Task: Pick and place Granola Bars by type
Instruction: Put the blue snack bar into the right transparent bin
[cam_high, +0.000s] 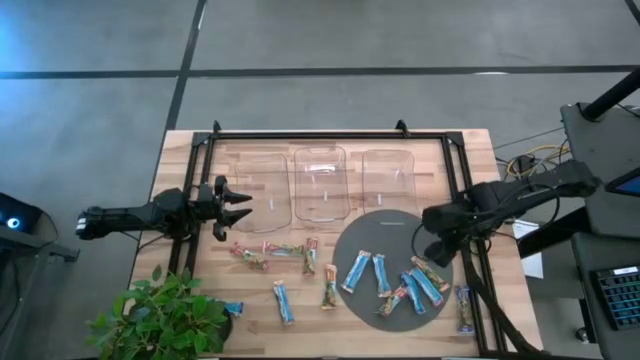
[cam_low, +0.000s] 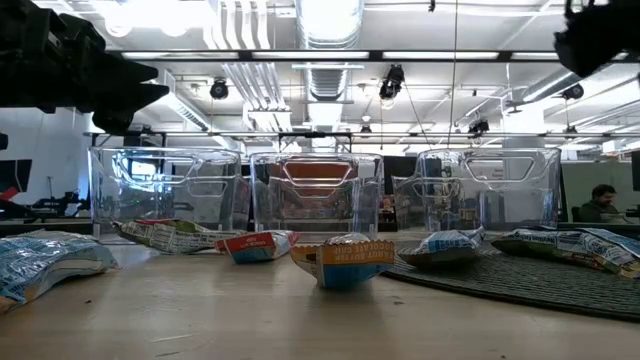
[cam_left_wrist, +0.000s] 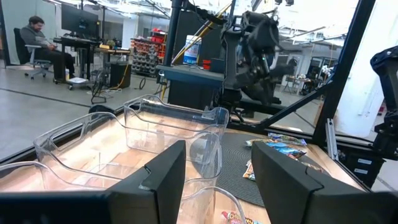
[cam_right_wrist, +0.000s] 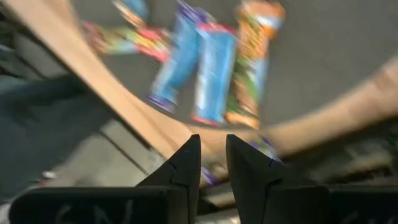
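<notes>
Seated person beyond clear bins, left wrist and low views only.

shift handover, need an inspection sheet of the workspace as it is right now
surface: wooden table with a black frame and a round dark mat.
job's things: granola bars lie scattered, several on the mat, others on bare wood; one lies right of the mat. None in the bins.
bins: three clear bins in a row at the back, nothing seen inside.
clutter: potted plant at the front left corner.
grippers: left pincer open, raised beside the left bin, holding nothing. Right pincer nearly shut, empty, above the mat's right edge.
cables: a bundle off the table's right side.
surroundings: seated person at a desk, far from the table.
</notes>
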